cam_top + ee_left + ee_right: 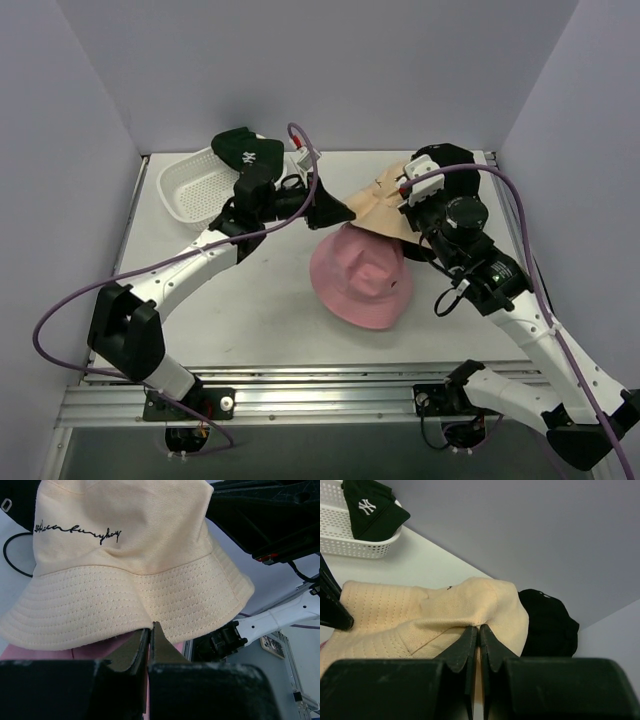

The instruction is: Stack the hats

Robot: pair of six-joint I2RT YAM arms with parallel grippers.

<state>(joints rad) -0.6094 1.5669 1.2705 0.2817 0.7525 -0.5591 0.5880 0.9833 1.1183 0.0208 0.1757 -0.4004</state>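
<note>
The tan bucket hat (375,205) is held up between both grippers, just behind the pink bucket hat (360,277) that lies on the table. My left gripper (340,213) is shut on the tan hat's brim (125,605). My right gripper (408,207) is shut on its other side (470,610). A black cap (547,625) lies behind the tan hat at the back right, mostly hidden in the top view. A dark green cap with a white logo (245,148) rests on the white basket's far rim, and it also shows in the right wrist view (370,507).
The white plastic mesh basket (190,190) stands at the back left. Grey walls close in the table on three sides. The left arm's purple cable (305,150) loops above the back middle.
</note>
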